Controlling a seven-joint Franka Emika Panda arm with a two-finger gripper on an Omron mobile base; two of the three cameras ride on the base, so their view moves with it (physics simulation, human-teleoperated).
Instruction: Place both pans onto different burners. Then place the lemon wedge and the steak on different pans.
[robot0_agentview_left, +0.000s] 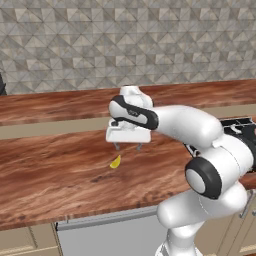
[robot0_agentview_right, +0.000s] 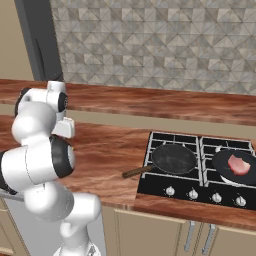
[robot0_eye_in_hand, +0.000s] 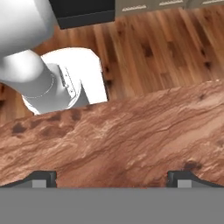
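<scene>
A small yellow lemon wedge (robot0_agentview_left: 115, 162) lies on the brown wood-grain counter. My gripper (robot0_agentview_left: 127, 146) hangs just above and slightly behind it, fingers pointing down, open and empty. In the hand view the fingertips (robot0_eye_in_hand: 41, 179) stand wide apart over bare counter. On the black cooktop (robot0_agentview_right: 192, 186), one black pan (robot0_agentview_right: 174, 158) with a thin brown handle (robot0_agentview_right: 136, 172) sits on the left front burner. The other pan (robot0_agentview_right: 226, 170) sits on the right burner with the pink steak (robot0_agentview_right: 238, 165) lying in it.
The counter (robot0_agentview_left: 55, 175) runs left from the cooktop, with a raised ledge and tiled wall behind. Its front edge drops to a wooden floor (robot0_eye_in_hand: 166, 48). A dark tall panel (robot0_agentview_right: 42, 45) stands at the far left. Silver knobs (robot0_agentview_right: 193, 193) line the cooktop front.
</scene>
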